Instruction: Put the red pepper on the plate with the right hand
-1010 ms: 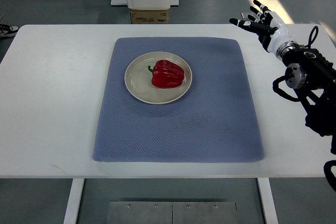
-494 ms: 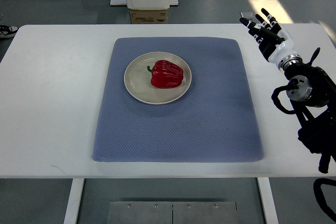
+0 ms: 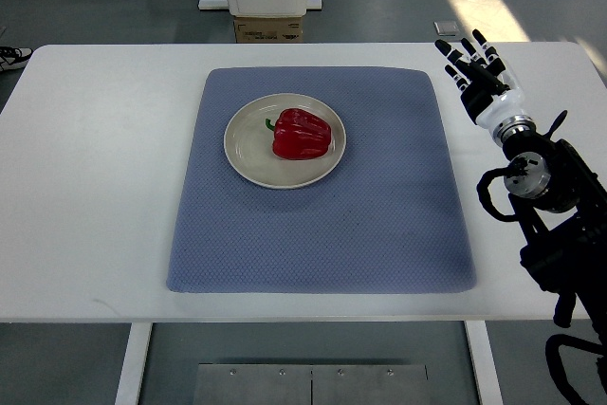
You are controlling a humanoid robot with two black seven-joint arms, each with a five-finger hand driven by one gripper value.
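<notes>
Red pepper [image 3: 303, 134] is the last stop here, so starting nearest the camera: the right arm is coming in from the picture's right edge, its dark jointed links and looped cables lying over the white table [image 3: 95, 187] near the front right corner. Beyond the wrist, the right hand [image 3: 479, 78] is hovering over bare tabletop with its fingers [image 3: 455, 62] spread apart and holding nothing, just off the right edge of the blue mat [image 3: 322, 225]. Well to the hand's left, the mat is covering the middle of the table, and on its far-left part a round cream plate [image 3: 248, 149] is sitting. The pepper is resting on that plate, slightly right of the plate's centre, with its green stem pointing away from the hand. Farther still, past the table's back edge, a cardboard box [image 3: 270, 29] is standing on the floor.
</notes>
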